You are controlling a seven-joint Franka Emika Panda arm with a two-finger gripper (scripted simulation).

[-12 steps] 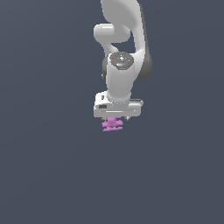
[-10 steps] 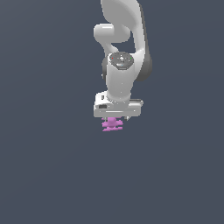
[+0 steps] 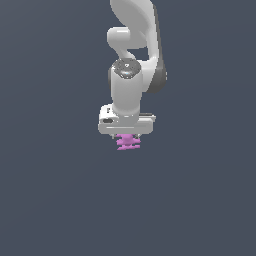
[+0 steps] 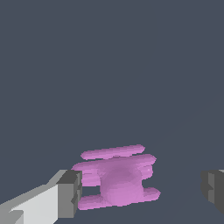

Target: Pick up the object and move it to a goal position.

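Observation:
The object [image 3: 128, 143] is a small pink-magenta piece with a lumpy body and thin horizontal prongs, directly under the white hand in the exterior view. My gripper [image 3: 127, 136] hangs straight above it, pointing down. In the wrist view the object [image 4: 118, 177] lies between my two grey fingertips. One fingertip [image 4: 70, 194] is right beside its prongs, and a clear gap separates it from the other fingertip [image 4: 213, 190]. The gripper [image 4: 142, 192] is open around the object. I cannot tell whether the near fingertip touches it.
A plain dark grey-blue surface [image 3: 50, 200] fills both views. The white arm [image 3: 134, 45] rises from the hand toward the top of the exterior view. No other objects or edges show.

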